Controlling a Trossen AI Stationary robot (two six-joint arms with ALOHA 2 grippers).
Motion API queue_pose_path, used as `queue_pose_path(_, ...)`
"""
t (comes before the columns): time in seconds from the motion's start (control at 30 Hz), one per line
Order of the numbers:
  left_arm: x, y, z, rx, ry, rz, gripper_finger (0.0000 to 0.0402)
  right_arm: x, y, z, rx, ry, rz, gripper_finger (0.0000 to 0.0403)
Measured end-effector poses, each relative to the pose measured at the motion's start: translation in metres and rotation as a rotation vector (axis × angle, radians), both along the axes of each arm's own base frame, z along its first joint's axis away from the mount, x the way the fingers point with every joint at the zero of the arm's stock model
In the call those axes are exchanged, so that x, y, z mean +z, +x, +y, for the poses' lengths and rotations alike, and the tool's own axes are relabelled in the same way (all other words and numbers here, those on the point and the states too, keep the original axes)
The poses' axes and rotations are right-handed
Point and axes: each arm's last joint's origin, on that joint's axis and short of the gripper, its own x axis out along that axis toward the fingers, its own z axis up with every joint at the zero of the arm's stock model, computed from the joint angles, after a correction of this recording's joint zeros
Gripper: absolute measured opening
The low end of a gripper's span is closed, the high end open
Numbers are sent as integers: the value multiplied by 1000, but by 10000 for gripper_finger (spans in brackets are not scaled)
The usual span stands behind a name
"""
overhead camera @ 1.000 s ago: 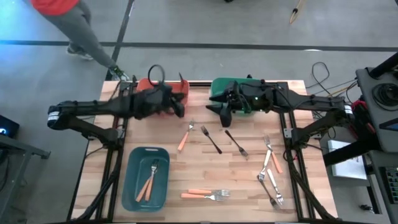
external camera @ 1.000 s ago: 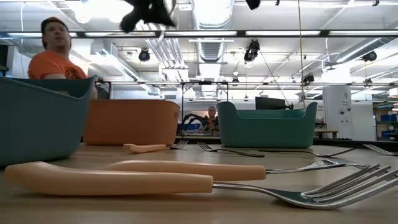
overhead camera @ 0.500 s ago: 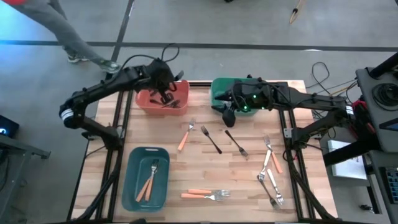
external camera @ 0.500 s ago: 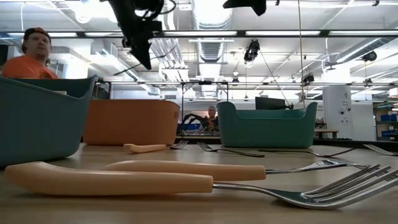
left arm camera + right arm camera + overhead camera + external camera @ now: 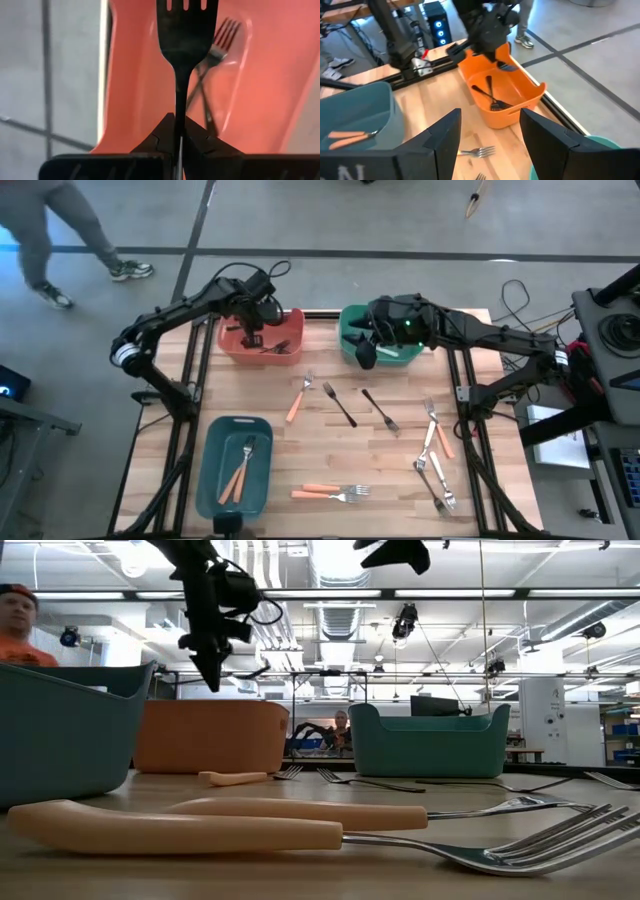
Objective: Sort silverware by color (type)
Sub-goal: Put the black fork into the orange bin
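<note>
Left gripper (image 5: 179, 142) now holds black fork (image 5: 185, 35) over orange bin (image 5: 290, 352).

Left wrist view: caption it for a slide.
Left gripper fingers shut on a black metal fork, poised above the orange plastic bin holding other black forks.

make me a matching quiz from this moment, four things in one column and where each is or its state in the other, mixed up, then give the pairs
Column 1
1. left claw
2. right claw
3. blue bin
4. orange bin

Column 2
A. holds two orange-handled forks
B. open, above the green bin
C. has black forks lying inside
D. shut on a black fork

Pairs: 1-D, 2-B, 3-A, 4-C
</note>
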Motion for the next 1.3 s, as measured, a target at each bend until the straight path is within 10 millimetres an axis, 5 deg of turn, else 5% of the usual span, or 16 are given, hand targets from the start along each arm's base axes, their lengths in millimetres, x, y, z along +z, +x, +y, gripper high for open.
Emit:
queue_pose_path(0.53, -29, 3, 22, 6, -126, 17, 0, -1, -8, -33, -107, -9, 12, 187)
queue_pose_path(1.3, -33, -2, 18, 11, -189, 83, 0, -2, -8, -35, -105, -27, 20, 187)
